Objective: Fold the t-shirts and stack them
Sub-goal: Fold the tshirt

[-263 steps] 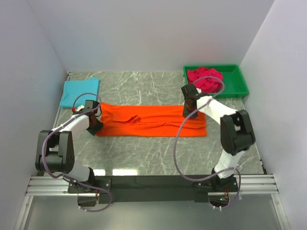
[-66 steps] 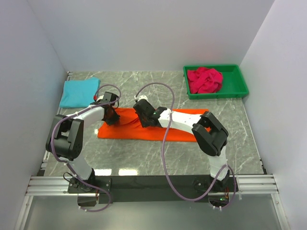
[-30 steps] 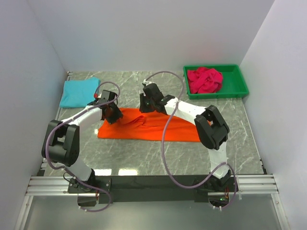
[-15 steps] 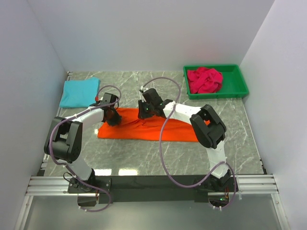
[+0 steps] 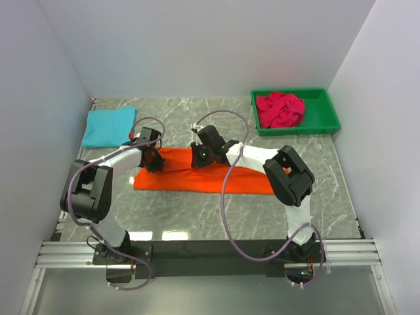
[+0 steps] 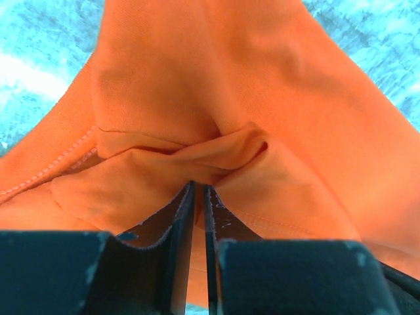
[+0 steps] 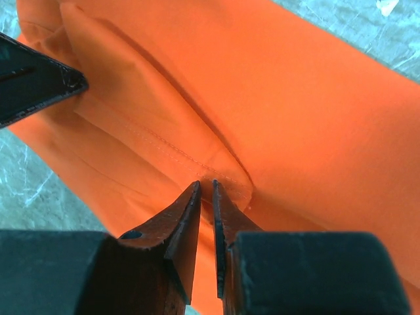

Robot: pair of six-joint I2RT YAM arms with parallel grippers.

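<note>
The orange t-shirt (image 5: 226,176) lies as a long band across the middle of the table. My left gripper (image 5: 152,159) is at its left end, shut on a bunched fold of the orange cloth (image 6: 197,79); its tips (image 6: 198,188) pinch the fold. My right gripper (image 5: 201,156) is over the shirt's middle, shut on a stitched hem of the orange cloth (image 7: 295,98); its tips (image 7: 205,186) pinch the hem. A folded turquoise t-shirt (image 5: 108,126) lies at the far left. A crumpled crimson t-shirt (image 5: 280,108) sits in the green bin (image 5: 331,111).
The green bin stands at the far right by the back wall. White walls close in the table on the left, back and right. The left gripper's finger (image 7: 33,79) shows at the upper left of the right wrist view.
The right gripper moved leftward to the shirt's middle, then over the last second came slightly nearer and lower. The left gripper has moved a short way rightward.
</note>
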